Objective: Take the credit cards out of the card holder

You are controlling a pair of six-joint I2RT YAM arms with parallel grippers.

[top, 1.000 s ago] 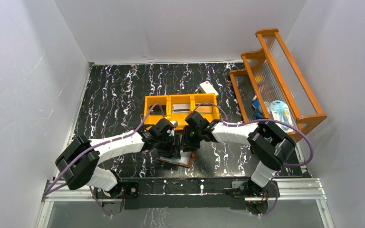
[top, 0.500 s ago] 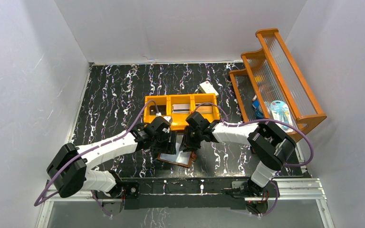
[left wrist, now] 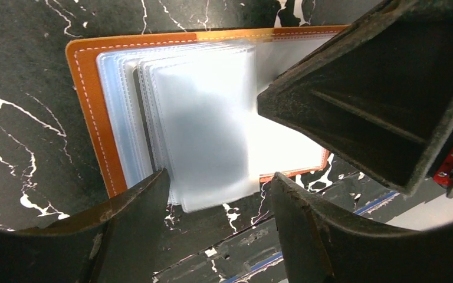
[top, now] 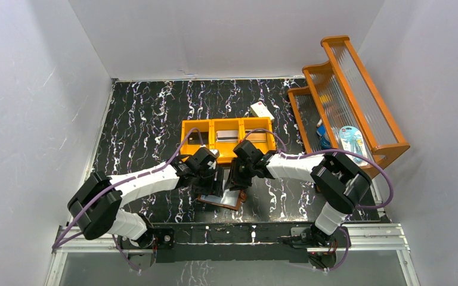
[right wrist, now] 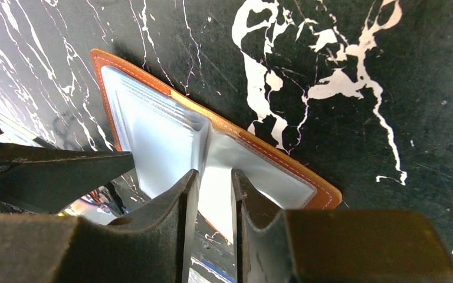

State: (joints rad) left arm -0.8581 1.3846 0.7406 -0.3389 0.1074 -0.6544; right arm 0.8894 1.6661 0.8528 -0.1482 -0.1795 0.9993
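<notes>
The card holder [top: 223, 200] lies open on the black marble table near the front edge, brown rim up. Its frosted sleeves [left wrist: 203, 124] are fanned out, and a thin dark edge [left wrist: 148, 138] shows between them; I cannot tell whether that is a card. My left gripper [left wrist: 219, 184] hovers open over the sleeves' near edge, holding nothing. My right gripper [right wrist: 215, 177] stands at the holder's fold [right wrist: 203, 132] with a narrow gap between its jaws and nothing in it. Flat grey credit cards [top: 228, 135] lie in the orange tray.
The orange three-compartment tray [top: 226, 123] stands just behind both grippers. A cream-white box [top: 262, 111] lies behind it. A tall orange rack [top: 358, 89] with blue packages fills the right side. The table's front rail [top: 232, 233] is close in front of the holder.
My left gripper drew up toward the tray and came back over the holder, its jaws now wider. The right gripper has stayed at the fold, and its jaws have narrowed slightly.
</notes>
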